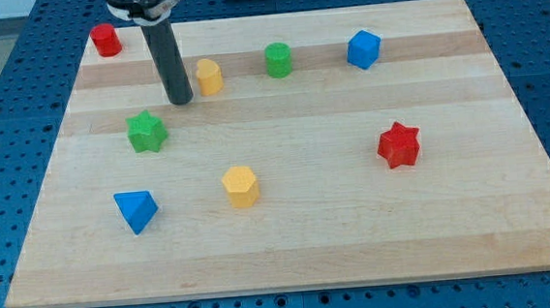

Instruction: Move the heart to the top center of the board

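The yellow heart-shaped block point(209, 76) lies near the view's top, left of centre, on the wooden board point(310, 239). My tip point(180, 100) rests on the board just to the heart's left and slightly below it, close to it; I cannot tell if they touch. The green star point(146, 132) lies just below and left of the tip.
A green cylinder point(278, 60) and a blue cube point(364, 49) lie to the heart's right along the top. A red cylinder point(105, 40) sits at the top left corner. A yellow hexagon point(241, 186), a blue triangle point(136, 210) and a red star point(399, 145) lie lower down.
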`<control>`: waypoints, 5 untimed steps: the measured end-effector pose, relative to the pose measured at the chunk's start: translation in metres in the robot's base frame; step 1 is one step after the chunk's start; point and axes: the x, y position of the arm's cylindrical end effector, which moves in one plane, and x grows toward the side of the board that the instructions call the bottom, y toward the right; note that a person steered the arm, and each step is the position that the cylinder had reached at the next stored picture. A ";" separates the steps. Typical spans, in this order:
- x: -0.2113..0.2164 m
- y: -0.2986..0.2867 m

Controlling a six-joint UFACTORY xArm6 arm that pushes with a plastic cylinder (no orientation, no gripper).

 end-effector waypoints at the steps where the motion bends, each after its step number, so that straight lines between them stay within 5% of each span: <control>1: -0.022 0.040; 3: 0.009 0.027; 5: -0.012 0.068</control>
